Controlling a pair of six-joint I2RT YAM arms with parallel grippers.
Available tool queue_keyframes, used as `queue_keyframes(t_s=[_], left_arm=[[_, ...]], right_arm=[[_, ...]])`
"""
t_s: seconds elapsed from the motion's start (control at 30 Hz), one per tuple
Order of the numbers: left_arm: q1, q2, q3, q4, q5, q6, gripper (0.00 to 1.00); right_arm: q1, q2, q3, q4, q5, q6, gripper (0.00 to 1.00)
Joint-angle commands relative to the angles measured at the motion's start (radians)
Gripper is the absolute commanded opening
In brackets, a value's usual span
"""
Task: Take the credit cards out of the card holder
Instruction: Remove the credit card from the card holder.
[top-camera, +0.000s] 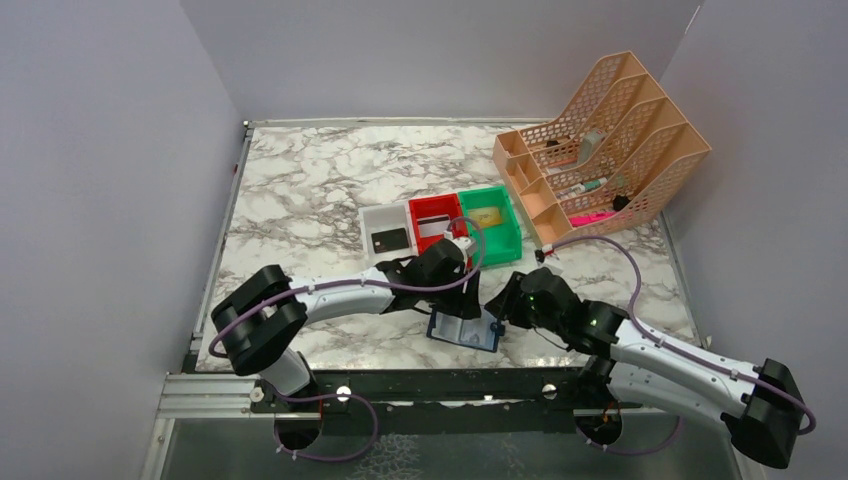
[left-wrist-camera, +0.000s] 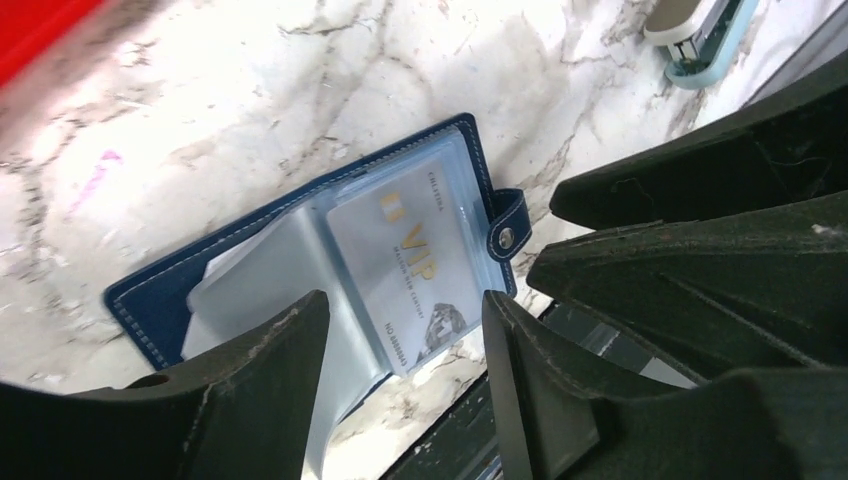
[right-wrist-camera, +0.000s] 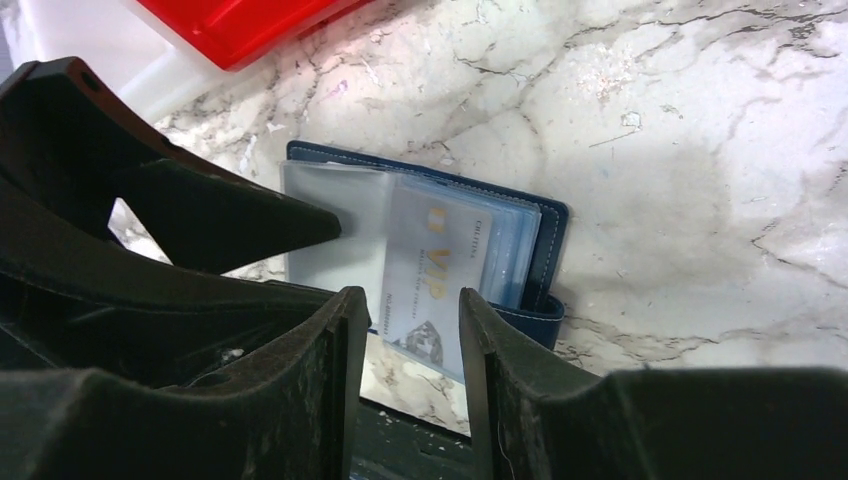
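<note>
card holder (top-camera: 464, 329) lying open at the near edge of the marble table (top-camera: 310, 190)
grey walls (top-camera: 100, 150) close three sides. just nearer than the holder runs the black rail (top-camera: 420, 385); three bins (top-camera: 432, 200) stand behind it and marble runs wide to its left. a vip card (left-wrist-camera: 420, 260) sits in its sleeve. my left gripper (left-wrist-camera: 400, 310) and right gripper (right-wrist-camera: 410, 300) hang over it, fingers apart.

Open surface (top-camera: 300, 190) far left, bins (top-camera: 385, 212) just beyond the card holder (top-camera: 462, 330), left gripper (left-wrist-camera: 405, 330) and right gripper (right-wrist-camera: 415, 320) crowding over it
</note>
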Motion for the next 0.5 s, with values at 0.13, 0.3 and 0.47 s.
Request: queue_keyframes(t_s=[0.13,0.3,0.47], left_arm=[[-0.001,-0.069,-0.015,-0.021,-0.099,0.002,0.62],[-0.001,-0.059,-0.04,0.023,-0.066,-0.018,0.61],[0.0,-0.063,-0.06,0.037,-0.064,-0.032,0.58]], right_arm=[[-0.004,-0.005,-0.024,0.137,-0.089,-0.022,0.37],[-0.004,0.082,-0.029,0.173,-0.142,-0.007,0.36],[-0.004,0.161,-0.024,0.146,-0.17,0.008,0.35]])
